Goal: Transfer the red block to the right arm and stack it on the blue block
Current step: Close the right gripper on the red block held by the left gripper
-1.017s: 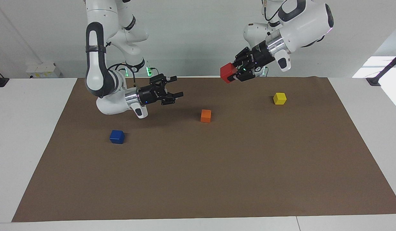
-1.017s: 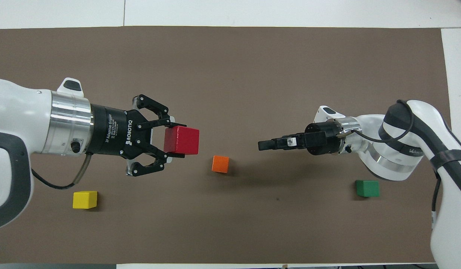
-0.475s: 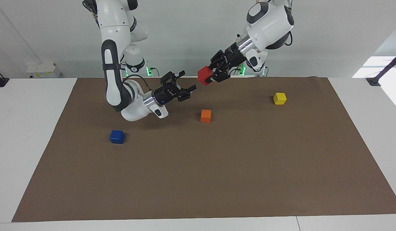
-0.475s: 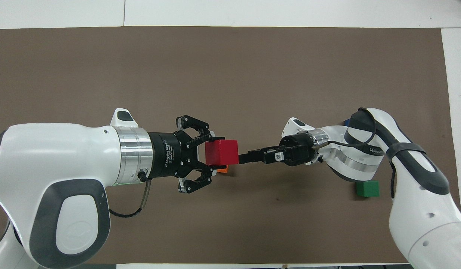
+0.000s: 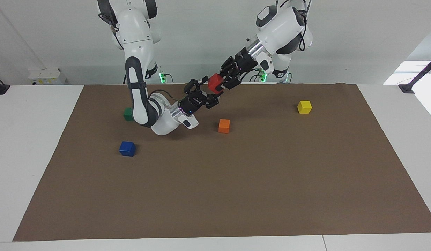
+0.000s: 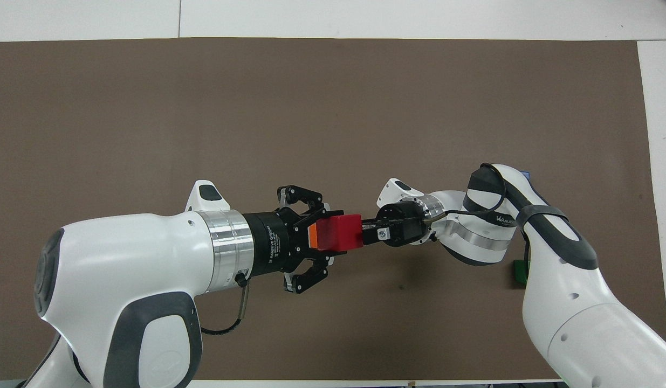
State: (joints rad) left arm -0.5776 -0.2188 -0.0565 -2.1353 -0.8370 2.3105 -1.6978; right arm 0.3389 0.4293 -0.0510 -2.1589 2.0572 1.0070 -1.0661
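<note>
My left gripper [image 5: 217, 84] is shut on the red block [image 5: 214, 83] and holds it in the air over the mat, above the orange cube. In the overhead view the left gripper [image 6: 326, 237] and the red block [image 6: 341, 239] sit mid-mat. My right gripper [image 5: 207, 91] is open, its fingertips right at the red block, one above and one below it; it also shows in the overhead view [image 6: 367, 237]. The blue block [image 5: 127, 148] sits on the mat toward the right arm's end; in the overhead view only a sliver of the blue block [image 6: 525, 173] shows past the right arm.
An orange cube [image 5: 224, 126] sits mid-mat, a yellow cube [image 5: 304, 107] toward the left arm's end, and a dark green cube [image 5: 128, 114] nearer to the robots than the blue block. The brown mat [image 5: 236, 191] covers the table.
Both arms have moved toward each other over the mat's middle. The left gripper has carried the red block to the right gripper's open fingertips.
</note>
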